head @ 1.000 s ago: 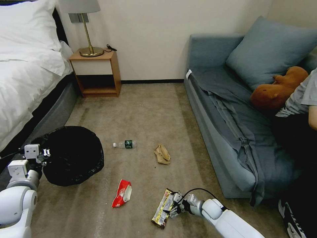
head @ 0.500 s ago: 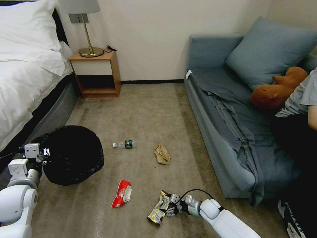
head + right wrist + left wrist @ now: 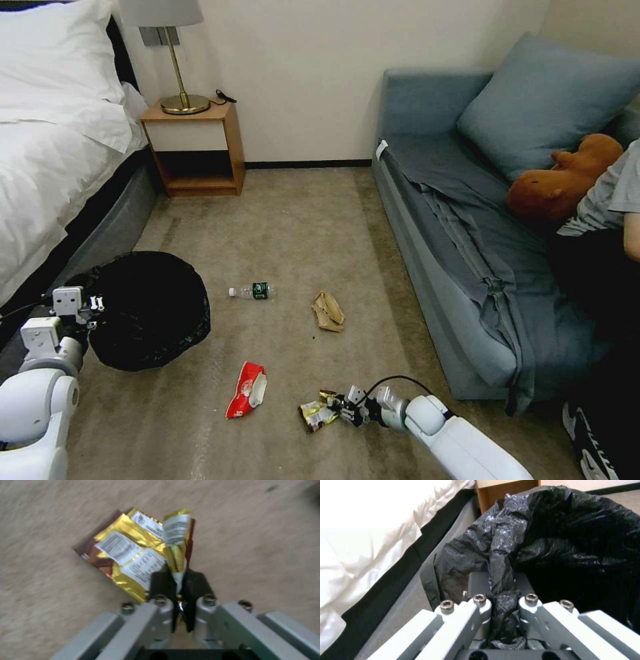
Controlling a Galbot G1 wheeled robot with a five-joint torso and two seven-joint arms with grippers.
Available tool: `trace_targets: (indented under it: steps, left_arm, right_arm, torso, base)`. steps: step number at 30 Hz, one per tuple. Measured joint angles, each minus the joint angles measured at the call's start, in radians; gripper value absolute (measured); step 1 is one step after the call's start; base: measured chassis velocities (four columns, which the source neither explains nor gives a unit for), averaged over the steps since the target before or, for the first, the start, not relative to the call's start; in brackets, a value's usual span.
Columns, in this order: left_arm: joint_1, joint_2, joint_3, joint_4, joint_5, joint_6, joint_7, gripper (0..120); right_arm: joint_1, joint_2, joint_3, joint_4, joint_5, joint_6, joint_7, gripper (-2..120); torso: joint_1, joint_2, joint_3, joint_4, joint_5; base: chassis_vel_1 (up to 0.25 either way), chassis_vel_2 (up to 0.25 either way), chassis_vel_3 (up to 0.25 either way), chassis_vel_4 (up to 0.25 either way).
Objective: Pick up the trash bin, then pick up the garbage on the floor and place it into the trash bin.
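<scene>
Left hand (image 3: 83, 313) clamped on the rim of the round trash bin lined with crinkled black plastic (image 3: 150, 310), held beside the bed, probably so it's ready as a drop target. Right hand (image 3: 340, 408) pinching the crumpled gold-brown foil wrapper (image 3: 315, 413) low over the carpet. Right wrist view gives away the fold squeezed between dark pads (image 3: 161, 583); left wrist view shows bag plastic bunched between fingers.
</scene>
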Motion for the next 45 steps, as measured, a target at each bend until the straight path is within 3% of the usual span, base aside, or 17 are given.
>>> trace_targets:
  steps: [8,14,20,28,32,35,42,45]
  left_arm:
    - [0.003,0.004,0.012,-0.006,-0.017,0.001,0.007,4]
    - [0.001,-0.012,0.049,-0.008,-0.028,-0.024,0.026,4]
    - [-0.012,-0.040,0.089,-0.009,-0.014,-0.036,0.029,4]
    - [-0.020,-0.050,0.123,0.020,0.003,-0.075,0.074,4]
    - [-0.027,-0.055,0.134,0.029,0.004,-0.075,0.074,4]
    - [-0.031,-0.069,0.150,0.032,0.006,-0.075,0.074,4]
    - [-0.035,-0.083,0.164,0.037,0.016,-0.073,0.073,4]
    - [-0.036,-0.089,0.169,0.040,0.021,-0.073,0.073,4]
  right_arm:
    - [0.072,-0.060,-0.001,0.121,0.049,-0.020,0.025,0]
    - [0.205,-0.110,-0.008,0.358,0.229,-0.113,0.062,0]
    - [0.258,-0.102,-0.010,0.465,0.350,-0.191,0.092,0]
    - [0.258,-0.057,-0.097,0.610,0.436,-0.206,0.183,0]
    - [0.268,-0.011,-0.135,0.620,0.446,-0.209,0.202,0]
    - [0.302,0.065,-0.197,0.573,0.456,-0.207,0.235,0]
    - [0.330,0.115,-0.237,0.476,0.457,-0.187,0.256,0]
    - [0.334,0.133,-0.242,0.412,0.463,-0.175,0.263,5]
  torso:
    - [0.000,0.000,0.000,-0.0001,-0.0001]
    - [0.000,0.000,0.000,0.0001,-0.0001]
    - [0.000,0.000,0.000,0.0000,-0.0003]
    - [0.000,0.000,0.000,-0.0001,-0.0003]
    - [0.000,0.000,0.000,-0.0001,-0.0003]
    - [0.000,0.000,0.000,0.0002,-0.0002]
    - [0.000,0.000,0.000,0.0000,-0.0003]
    - [0.000,0.000,0.000,0.0000,-0.0004]
  base:
    - [0.000,0.000,0.000,0.000]
    - [0.000,0.000,0.000,0.000]
    - [0.000,0.000,0.000,0.000]
    - [0.000,0.000,0.000,0.000]
    - [0.000,0.000,0.000,0.000]
    - [0.000,0.000,0.000,0.000]
    - [0.000,0.000,0.000,0.000]
    - [0.000,0.000,0.000,0.000]
